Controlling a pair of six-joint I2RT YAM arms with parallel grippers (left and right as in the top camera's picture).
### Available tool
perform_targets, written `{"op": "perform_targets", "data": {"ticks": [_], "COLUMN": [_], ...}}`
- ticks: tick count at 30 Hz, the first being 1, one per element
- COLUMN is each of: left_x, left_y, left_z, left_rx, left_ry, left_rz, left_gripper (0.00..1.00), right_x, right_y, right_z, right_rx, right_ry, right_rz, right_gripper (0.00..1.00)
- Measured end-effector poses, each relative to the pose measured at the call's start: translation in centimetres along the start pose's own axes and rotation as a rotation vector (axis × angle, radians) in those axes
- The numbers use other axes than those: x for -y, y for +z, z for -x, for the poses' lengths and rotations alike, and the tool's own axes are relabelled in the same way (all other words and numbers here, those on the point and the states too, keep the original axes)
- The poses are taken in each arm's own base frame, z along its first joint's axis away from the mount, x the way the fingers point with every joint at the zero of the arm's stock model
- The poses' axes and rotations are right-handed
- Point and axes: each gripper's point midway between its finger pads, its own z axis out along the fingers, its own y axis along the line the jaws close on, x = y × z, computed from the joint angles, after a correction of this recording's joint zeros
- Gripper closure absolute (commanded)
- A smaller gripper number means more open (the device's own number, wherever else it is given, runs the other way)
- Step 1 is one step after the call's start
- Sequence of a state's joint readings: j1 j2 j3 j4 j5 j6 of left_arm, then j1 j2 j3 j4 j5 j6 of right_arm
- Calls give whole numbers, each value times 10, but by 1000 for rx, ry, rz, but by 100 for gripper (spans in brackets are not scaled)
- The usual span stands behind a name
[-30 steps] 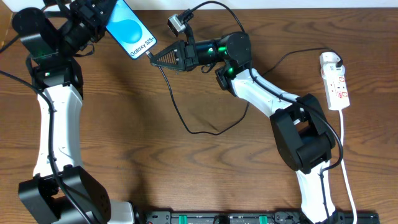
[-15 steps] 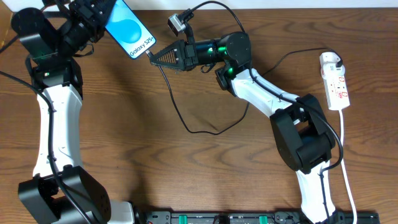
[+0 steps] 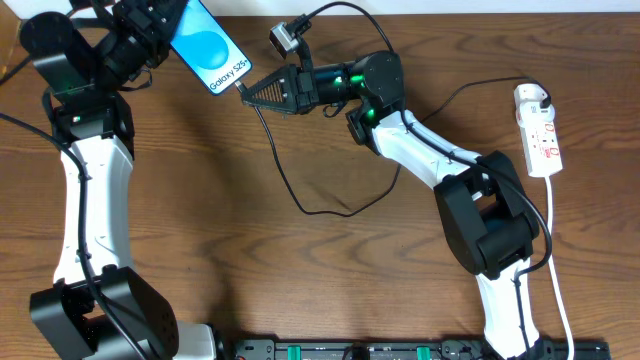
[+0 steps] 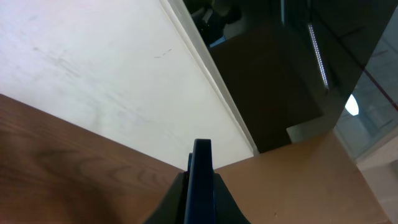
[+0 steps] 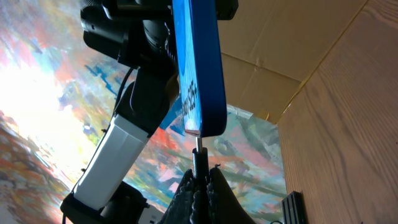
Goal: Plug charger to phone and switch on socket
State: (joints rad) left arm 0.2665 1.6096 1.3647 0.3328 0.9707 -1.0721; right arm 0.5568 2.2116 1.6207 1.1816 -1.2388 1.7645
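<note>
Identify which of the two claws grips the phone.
The left claw, top left in the overhead view, grips the phone. The right claw instead pinches the charger by its plug at the phone's lower end.

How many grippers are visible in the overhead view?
2. The left gripper grips the phone at the top left; the right gripper holds the charger tip at the phone's lower end.

We see the phone (image 4: pixel 201 168) edge-on, a thin dark slab rising at bottom centre, pinched between the jaws of our left gripper (image 4: pixel 200 191). Behind it lie the wooden worktop (image 4: pixel 68 168), a white surface (image 4: pixel 93 62) and brown cardboard (image 4: pixel 298 180).
</note>
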Motion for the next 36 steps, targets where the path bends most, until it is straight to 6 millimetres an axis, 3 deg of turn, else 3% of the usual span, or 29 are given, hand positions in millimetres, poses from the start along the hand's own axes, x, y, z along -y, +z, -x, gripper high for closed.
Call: {"op": "perform_targets", "data": {"ticks": [36], "left_x": [6], "left_y": [-1], "left_z": [-12], "left_rx": [-68], "left_ry": [55], "left_rz": [-37], "left_gripper": [93], "right_x": [1], "right_y": [2], "right_z": [-9], "right_rx": [-51], "right_ry": [8], "right_rz": [-8], "right_gripper": [99]}}
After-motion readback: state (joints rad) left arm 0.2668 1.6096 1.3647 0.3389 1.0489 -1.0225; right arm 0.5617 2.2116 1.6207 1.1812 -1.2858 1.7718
